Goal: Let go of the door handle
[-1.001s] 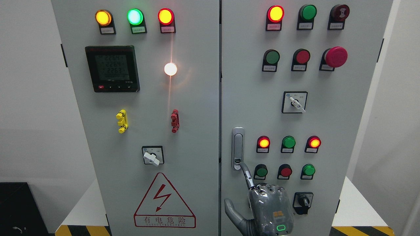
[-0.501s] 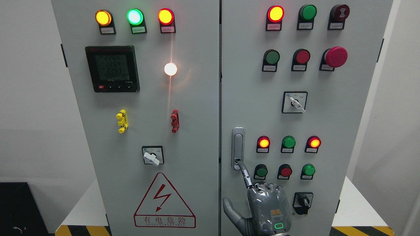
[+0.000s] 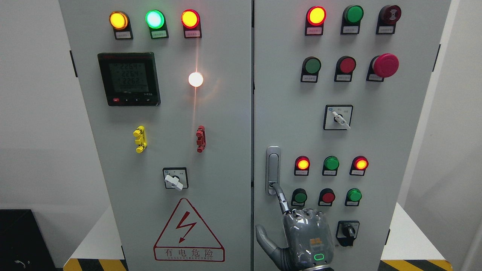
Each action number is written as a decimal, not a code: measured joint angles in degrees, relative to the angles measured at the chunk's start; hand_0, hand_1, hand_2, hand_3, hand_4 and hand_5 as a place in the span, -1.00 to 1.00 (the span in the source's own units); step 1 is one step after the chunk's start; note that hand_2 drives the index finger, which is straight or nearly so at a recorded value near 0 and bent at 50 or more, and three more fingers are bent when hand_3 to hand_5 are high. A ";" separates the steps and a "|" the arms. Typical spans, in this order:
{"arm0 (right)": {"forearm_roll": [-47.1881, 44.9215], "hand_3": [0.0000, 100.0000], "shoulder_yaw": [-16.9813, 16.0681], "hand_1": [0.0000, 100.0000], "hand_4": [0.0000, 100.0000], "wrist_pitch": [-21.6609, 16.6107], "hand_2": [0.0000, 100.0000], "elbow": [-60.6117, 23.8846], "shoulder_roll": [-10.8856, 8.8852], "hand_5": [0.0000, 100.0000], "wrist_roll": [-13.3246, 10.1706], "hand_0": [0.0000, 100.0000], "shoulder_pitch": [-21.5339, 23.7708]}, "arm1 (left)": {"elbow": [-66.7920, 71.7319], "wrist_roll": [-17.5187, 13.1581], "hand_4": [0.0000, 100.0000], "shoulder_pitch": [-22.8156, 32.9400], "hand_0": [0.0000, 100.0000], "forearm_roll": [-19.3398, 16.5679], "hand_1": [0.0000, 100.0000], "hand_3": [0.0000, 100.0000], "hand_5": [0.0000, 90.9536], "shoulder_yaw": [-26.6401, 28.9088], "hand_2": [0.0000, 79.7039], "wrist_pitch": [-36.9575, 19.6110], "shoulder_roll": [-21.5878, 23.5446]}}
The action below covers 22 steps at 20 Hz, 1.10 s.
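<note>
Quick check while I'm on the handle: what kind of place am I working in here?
Most likely an electrical or industrial control room. You face a grey two-door control cabinet with lit indicator lamps, a digital power meter and a high-voltage warning triangle.

The right hand is cut off at the wrist by the bottom edge; its arm is out of frame. Its curled outer fingers are hidden behind the knuckles. The extended index finger covers the lower end of the door handle, so contact at the lock cannot be confirmed. Label plates under the indicator lamps are too small to read. The meter display digits are blurred. The cabinet top is cropped.
</note>
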 measured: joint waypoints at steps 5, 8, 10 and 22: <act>0.02 1.00 0.09 -0.68 0.95 0.23 -1.00 0.22 0.04 1.00 0.00 -0.33 -0.12 | 0.00 0.00 -1.00 0.00 -0.76 0.00 0.11 -1.00 -1.00 0.00 -1.00 0.00 0.00; 0.02 1.00 0.11 -0.68 0.95 0.26 -1.00 0.34 0.05 1.00 0.00 -0.33 -0.15 | 0.00 0.00 -1.00 0.00 -0.76 0.00 0.11 -1.00 -1.00 0.00 -1.00 0.00 0.00; 0.03 1.00 0.12 -0.68 0.95 0.26 -1.00 0.41 0.06 1.00 0.00 -0.33 -0.16 | 0.00 0.00 -1.00 0.00 -0.76 0.00 0.11 -1.00 -1.00 0.00 -1.00 0.00 0.00; 0.03 1.00 0.41 -0.68 0.96 0.31 -1.00 0.62 0.14 1.00 0.10 -0.32 -0.04 | 0.00 0.00 -1.00 0.00 -0.76 0.00 0.11 -1.00 -1.00 0.00 -1.00 0.00 0.00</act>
